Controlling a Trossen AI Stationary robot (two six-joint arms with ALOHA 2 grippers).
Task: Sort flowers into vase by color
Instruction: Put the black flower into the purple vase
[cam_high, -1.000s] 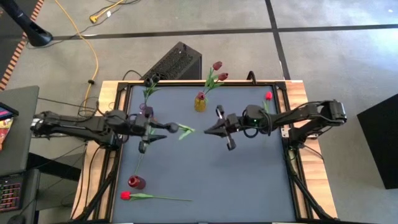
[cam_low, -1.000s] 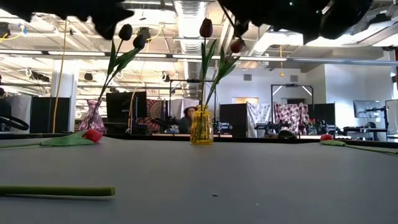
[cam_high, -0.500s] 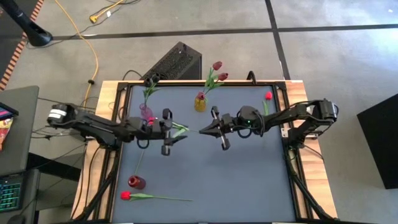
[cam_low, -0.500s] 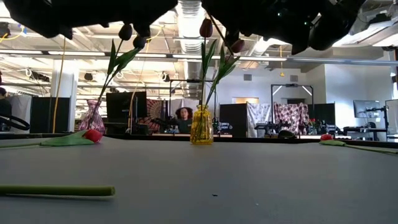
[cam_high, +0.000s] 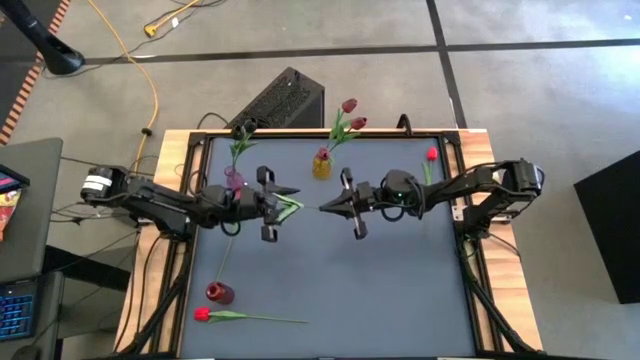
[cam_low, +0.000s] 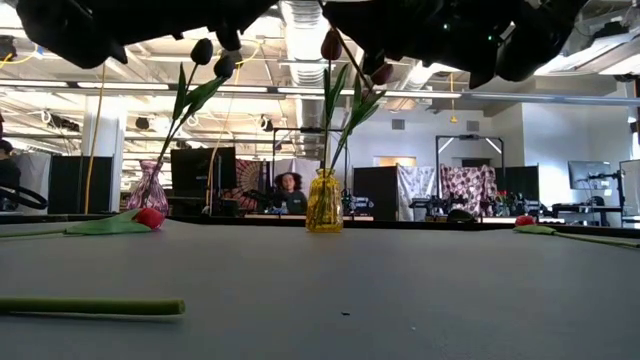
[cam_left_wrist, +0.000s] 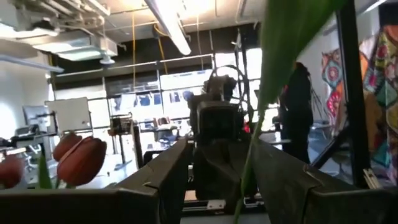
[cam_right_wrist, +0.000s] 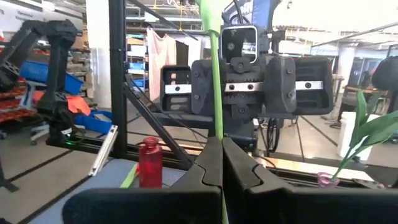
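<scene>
One tulip hangs in the air between my grippers at mid-table: a thin green stem (cam_right_wrist: 214, 74) with a leaf (cam_high: 292, 208); I cannot make out its head. My right gripper (cam_high: 322, 208) is shut on the stem. My left gripper (cam_high: 284, 205) faces it, open. Its fingers stand on either side of the leaf and stem (cam_left_wrist: 249, 168); whether they touch, I cannot tell. A yellow vase (cam_high: 322, 165) holds maroon tulips. A purple vase (cam_high: 235, 178) holds dark ones. A red vase (cam_high: 219, 292) stands near the left front. My right gripper pinches the tulip's stem (cam_right_wrist: 217, 129) between the free ends of its two shut fingers (cam_right_wrist: 205, 163). It comes in level from the table's right, with the fingers along the stem. The flower is lifted clear of the table and reaches toward my left gripper.
A red tulip (cam_high: 202, 314) lies by the near edge, its stem (cam_high: 270, 319) running right. Another red tulip (cam_high: 432, 155) lies at the far right. A thin stem (cam_high: 225, 265) slants from the red vase toward my left arm. The right half of the mat (cam_high: 400, 290) is otherwise bare.
My left gripper has moved toward the table's right until its fingers stand around the held tulip's leaf. My right gripper has carried the tulip a little toward the table's left to meet it. In the last half second both have barely moved.
</scene>
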